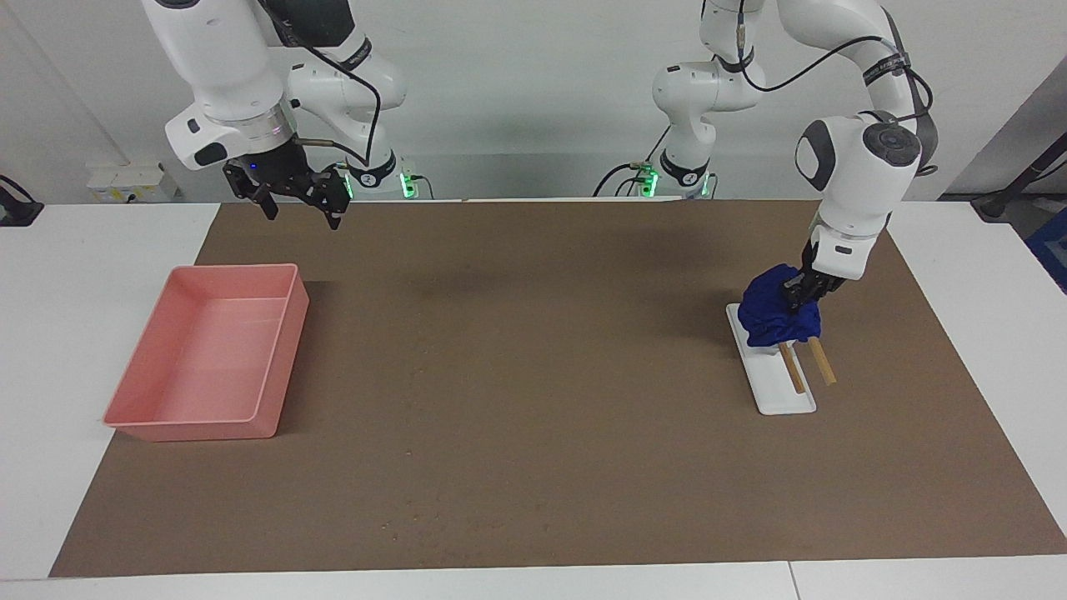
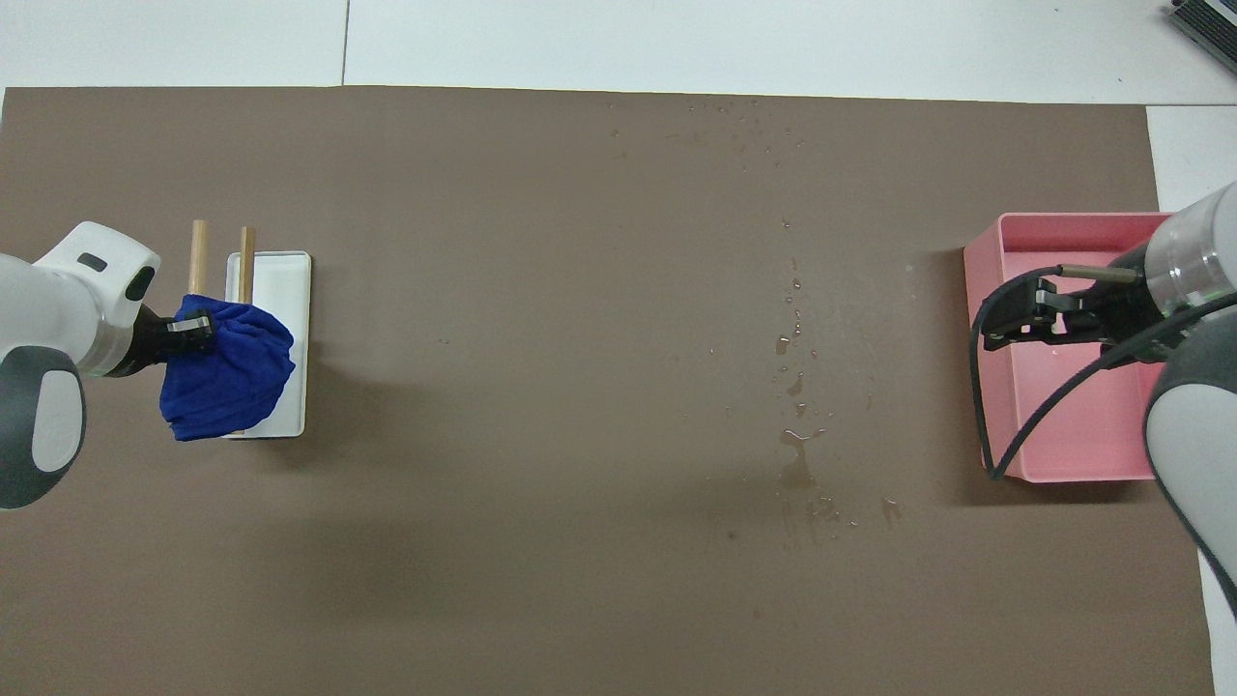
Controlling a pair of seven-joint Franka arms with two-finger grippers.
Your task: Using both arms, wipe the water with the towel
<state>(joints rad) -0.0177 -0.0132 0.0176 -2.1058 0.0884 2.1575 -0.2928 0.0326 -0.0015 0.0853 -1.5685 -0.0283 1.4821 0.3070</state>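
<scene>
Left fingers (image 1: 802, 289) sunk into the top of the towel (image 1: 771, 317), apparently pinching a fold of it, though the tips hidden in the cloth. In the overhead view, left fingers (image 2: 190, 328) at the towel's (image 2: 230, 375) edge on the side toward the left arm's end of the desk (image 1: 50, 333). Towel bunched in a deep-blue bundle, draped over two wooden rods (image 1: 807, 365) of a white rack (image 1: 779, 393); rack on the brown mat (image 1: 533, 400) at the left arm's end. Rod tips (image 2: 222, 253) poking out of the towel on the side farther from the robots. Right fingers (image 1: 298, 204) spread wide, holding nothing, up in the air; seen from overhead, right fingers (image 2: 1010, 317) above the pink tray (image 2: 1073, 425). Right arm waiting. Tray (image 1: 208, 358) at the right arm's end, well apart from the rack. Water (image 2: 797, 454) in scattered drops and a small puddle on the mat, between rack and tray, closer to the tray; towel well apart from it.
</scene>
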